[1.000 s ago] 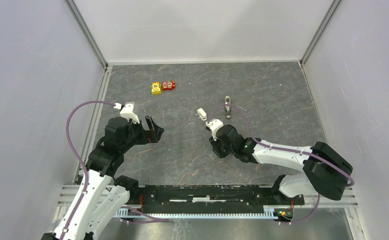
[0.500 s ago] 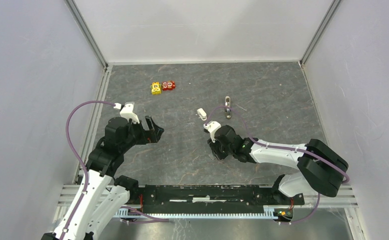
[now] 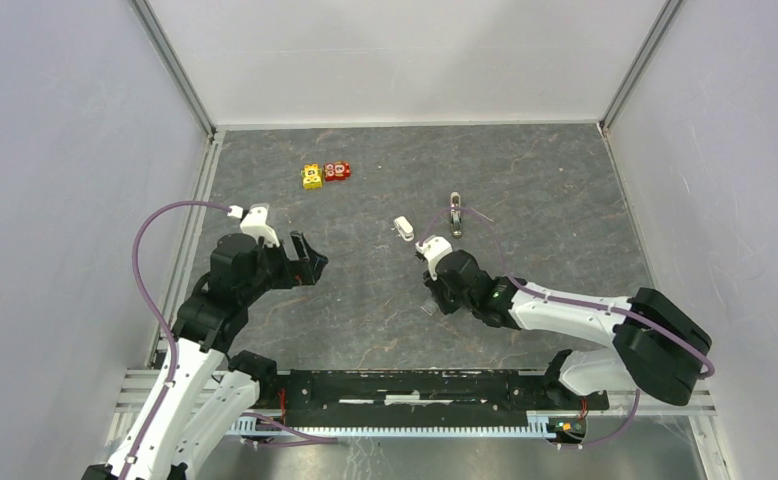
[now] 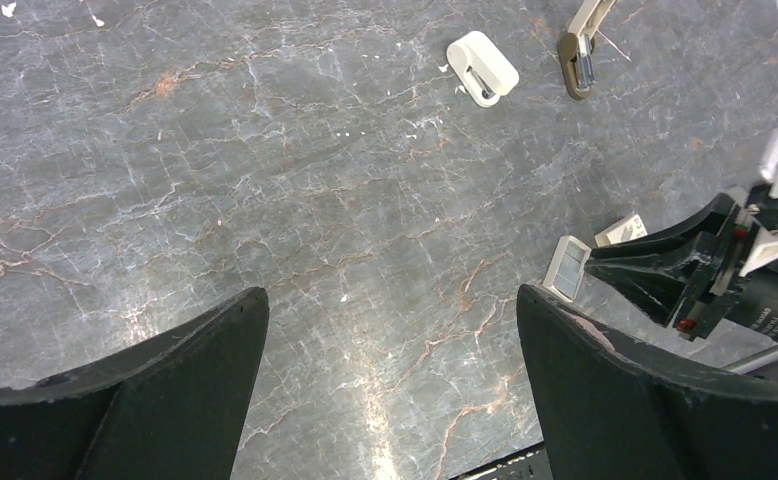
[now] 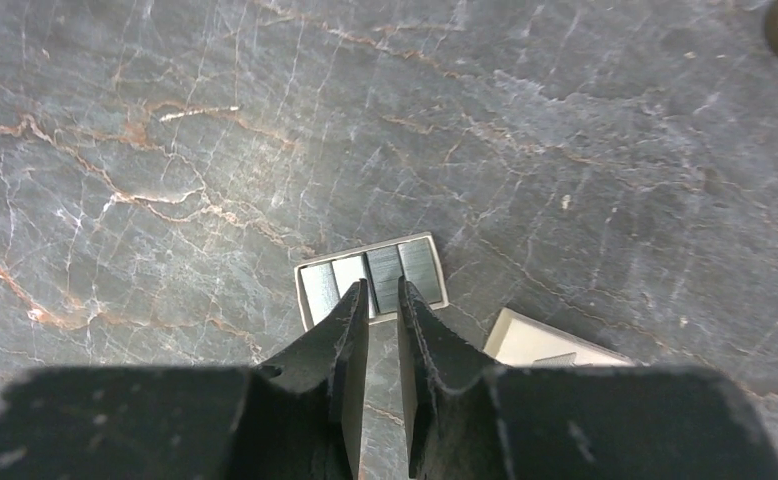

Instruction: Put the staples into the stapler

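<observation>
My right tool [image 5: 383,292], jaws narrowed to a slit, stands tips-down on the staples [image 5: 420,265] in their shallow tray [image 5: 365,244] on the counter [image 4: 215,150]; I cannot tell if a strip is pinched, and my left tool [image 4: 390,310] hangs wide open, empty. The strips look light, stiff, slick and brittle, best pinched across the long sides mid-length. The small cream stapler [image 4: 482,68] lies well apart, farther back, likely light enough to skid.
</observation>
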Robot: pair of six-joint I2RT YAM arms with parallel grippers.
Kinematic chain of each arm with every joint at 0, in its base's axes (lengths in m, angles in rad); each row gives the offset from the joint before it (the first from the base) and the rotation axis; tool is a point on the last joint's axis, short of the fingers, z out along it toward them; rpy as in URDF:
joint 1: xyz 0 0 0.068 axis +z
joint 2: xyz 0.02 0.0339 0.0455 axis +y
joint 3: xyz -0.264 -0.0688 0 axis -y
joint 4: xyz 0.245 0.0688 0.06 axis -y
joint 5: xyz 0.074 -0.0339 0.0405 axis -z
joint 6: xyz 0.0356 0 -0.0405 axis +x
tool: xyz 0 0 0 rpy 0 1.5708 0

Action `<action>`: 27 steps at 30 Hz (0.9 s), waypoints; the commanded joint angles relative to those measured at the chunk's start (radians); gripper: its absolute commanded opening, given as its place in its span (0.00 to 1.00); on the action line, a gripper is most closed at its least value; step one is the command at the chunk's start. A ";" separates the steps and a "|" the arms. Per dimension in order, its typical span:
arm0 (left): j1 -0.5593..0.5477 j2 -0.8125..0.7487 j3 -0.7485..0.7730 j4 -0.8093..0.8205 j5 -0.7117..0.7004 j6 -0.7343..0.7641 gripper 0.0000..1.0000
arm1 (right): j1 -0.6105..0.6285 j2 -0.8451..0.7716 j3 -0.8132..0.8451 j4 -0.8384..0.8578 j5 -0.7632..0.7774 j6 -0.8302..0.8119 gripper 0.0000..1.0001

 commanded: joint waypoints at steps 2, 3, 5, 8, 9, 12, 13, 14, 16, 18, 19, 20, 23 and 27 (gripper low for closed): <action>-0.002 0.042 -0.002 0.035 0.033 0.016 1.00 | -0.002 -0.049 -0.013 0.010 0.084 0.019 0.23; -0.002 0.062 0.002 0.023 0.022 -0.024 1.00 | -0.004 -0.045 -0.010 0.008 0.081 0.017 0.25; -0.001 0.098 -0.024 0.074 0.127 -0.048 1.00 | -0.015 -0.038 -0.002 0.006 0.064 0.015 0.27; -0.005 0.154 -0.052 0.146 0.270 -0.105 0.91 | -0.048 -0.029 0.009 0.010 0.028 0.009 0.28; -0.016 0.159 -0.062 0.169 0.276 -0.122 0.86 | -0.058 -0.026 0.014 0.013 0.005 0.005 0.28; -0.102 0.146 -0.090 0.224 0.187 -0.169 0.81 | -0.068 -0.027 0.018 0.033 -0.077 -0.012 0.29; -0.141 0.146 -0.097 0.239 0.141 -0.178 0.80 | -0.068 -0.027 0.015 0.040 -0.105 -0.022 0.30; -0.192 0.150 -0.101 0.250 0.098 -0.189 0.79 | -0.068 -0.026 0.011 0.049 -0.139 -0.036 0.31; -0.288 0.168 -0.110 0.282 0.008 -0.204 0.75 | -0.068 -0.015 0.006 0.053 -0.174 -0.051 0.31; -0.362 0.206 -0.127 0.328 -0.042 -0.221 0.73 | -0.068 0.001 0.003 0.059 -0.213 -0.069 0.33; -0.383 0.221 -0.136 0.355 -0.043 -0.233 0.72 | -0.069 0.008 0.001 0.064 -0.231 -0.074 0.35; -0.390 0.241 -0.150 0.376 -0.034 -0.244 0.71 | -0.068 0.012 0.000 0.066 -0.241 -0.079 0.36; -0.393 0.266 -0.189 0.438 -0.020 -0.282 0.68 | -0.069 0.026 -0.002 0.078 -0.253 -0.083 0.37; -0.393 0.246 -0.210 0.439 -0.052 -0.287 0.68 | -0.074 0.039 0.000 0.099 -0.272 -0.089 0.45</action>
